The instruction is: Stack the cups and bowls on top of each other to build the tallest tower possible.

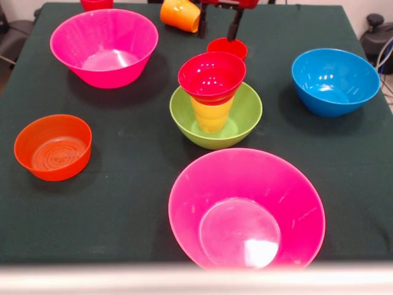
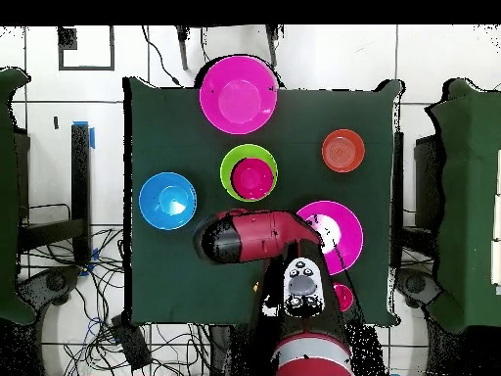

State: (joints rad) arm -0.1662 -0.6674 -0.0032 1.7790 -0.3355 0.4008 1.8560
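Tower (image 1: 212,98): lime-green bowl (image 1: 242,120) at the table's middle, yellow cup (image 1: 210,115) upright inside it, small red bowl (image 1: 212,75) seated on the cup's rim, tilted a little.
Gripper (image 1: 218,27): above and behind the tower at the front view's top edge — fingers spread apart, holding nothing.
Red cup (image 1: 228,47): just behind the tower, under the gripper.
Orange cup (image 1: 180,15): on its side, behind and slightly left of the tower.
Pink bowls: one (image 1: 104,46) far-left of the tower, one (image 1: 245,209) in front.
Blue bowl (image 1: 334,80): right of the tower.
Orange bowl (image 1: 53,147): well left of it — apart.
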